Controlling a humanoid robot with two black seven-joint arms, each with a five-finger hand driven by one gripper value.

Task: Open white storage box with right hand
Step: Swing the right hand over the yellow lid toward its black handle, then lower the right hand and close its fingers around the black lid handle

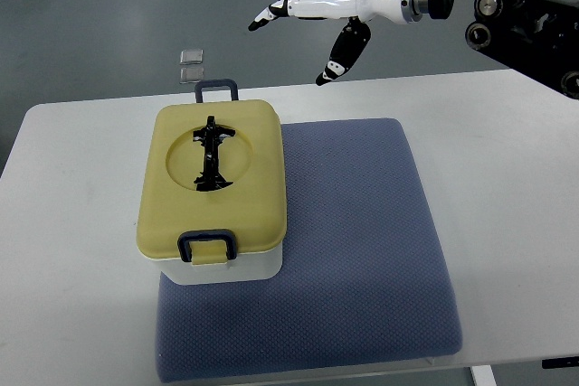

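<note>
Top view: the white storage box (215, 264) sits on the left part of the blue mat (362, 250), its yellow lid (213, 178) down, with a dark clasp (208, 243) at the near edge and another (217, 89) at the far edge. A black carrying handle is fixed in the lid's round recess. My right hand (308, 20) hangs in the air beyond the box's far right corner, well apart from it, above the table's (72, 223) far edge. Risks as I judge them: both clasps look latched, so lifting the lid outright could drag the whole box across the mat or tip it; the far clasp is small, and a finger could slip off it. Hand pose: palm turned down, fingers loosely spread and reaching toward the left, thumb drooping below, nothing held. Wrist level, forearm entering from the right. My left arm does not show.
</note>
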